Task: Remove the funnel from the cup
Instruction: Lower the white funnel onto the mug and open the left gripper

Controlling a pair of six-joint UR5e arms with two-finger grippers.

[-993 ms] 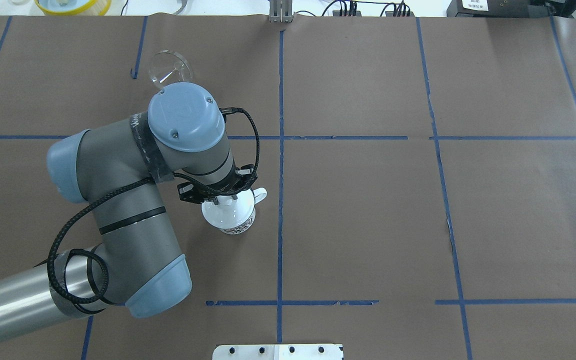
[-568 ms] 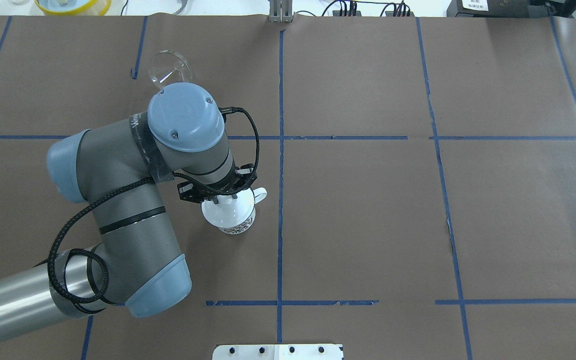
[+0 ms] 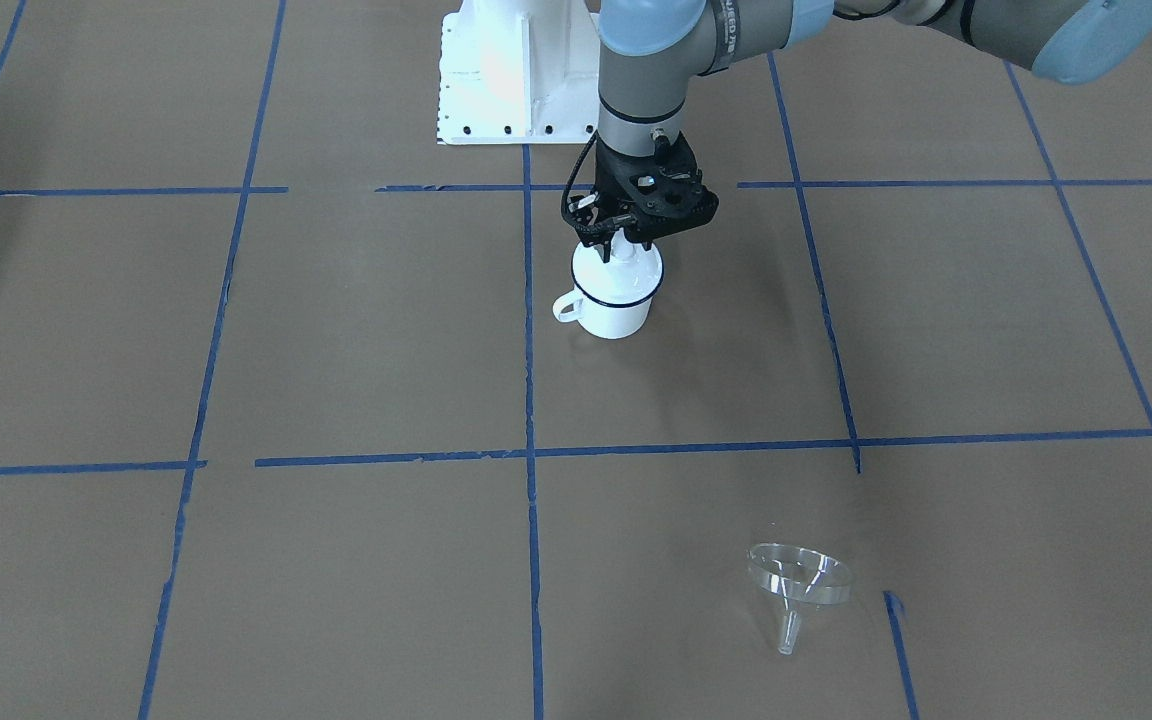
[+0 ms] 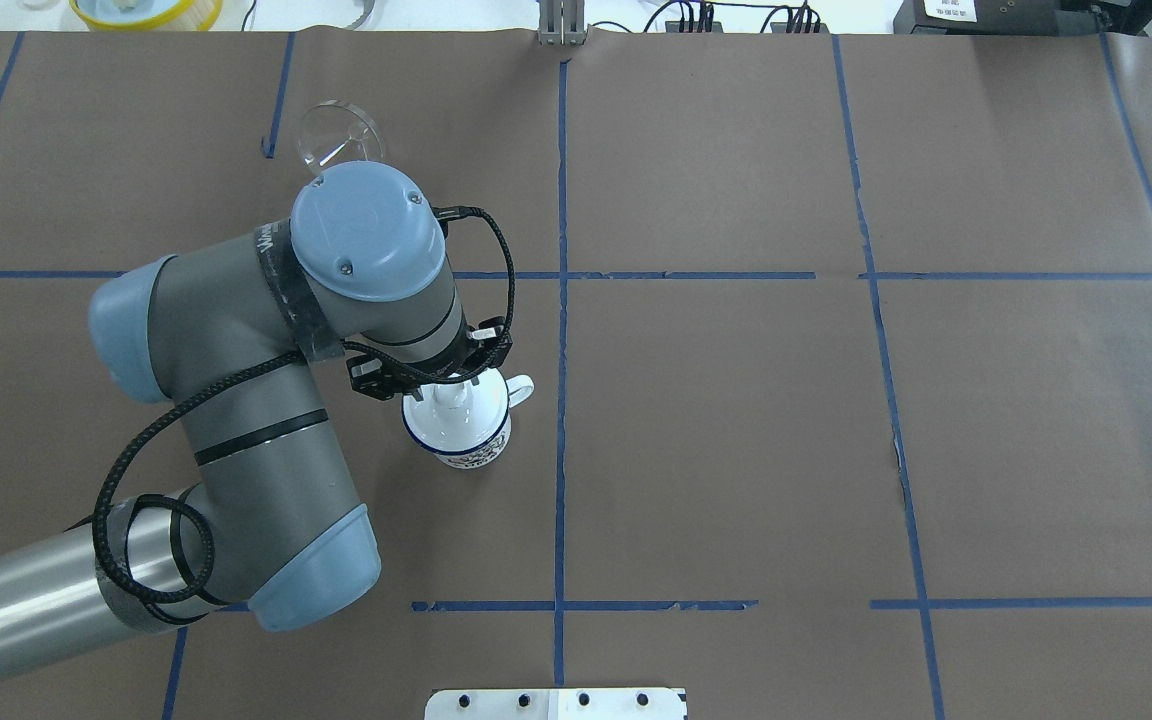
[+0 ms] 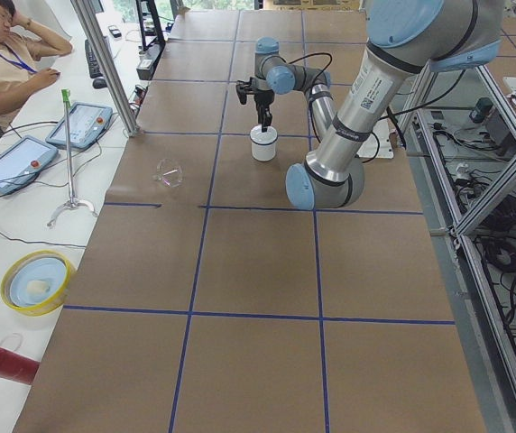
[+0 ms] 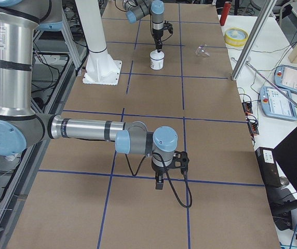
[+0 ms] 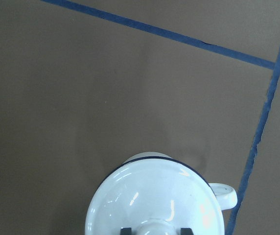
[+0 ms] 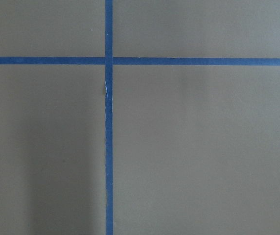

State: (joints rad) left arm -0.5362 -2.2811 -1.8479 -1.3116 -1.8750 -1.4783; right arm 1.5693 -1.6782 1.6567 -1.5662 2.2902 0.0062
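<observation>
On the brown-papered table (image 4: 736, 450), the left gripper (image 3: 622, 245) is letting go of the white domed lid (image 4: 448, 422) on the blue-rimmed enamel mug (image 3: 614, 312), the clear funnel (image 4: 338, 135) well apart, upper left.

One funnel (image 3: 798, 577), one cup (image 3: 614, 310), one lid (image 7: 154, 196).

The left arm (image 4: 236, 400) enters the overhead view at eight o'clock, folds at the elbow and ends just left of centre, wrist straight down. The left gripper (image 3: 622, 244) is opening, its fingertips (image 7: 126, 230) still around the knob of the white lid (image 7: 150, 196). The right arm (image 6: 86, 129) lies low and outstretched. The right gripper (image 6: 159, 182) points down, and its jaws are wide open.
</observation>
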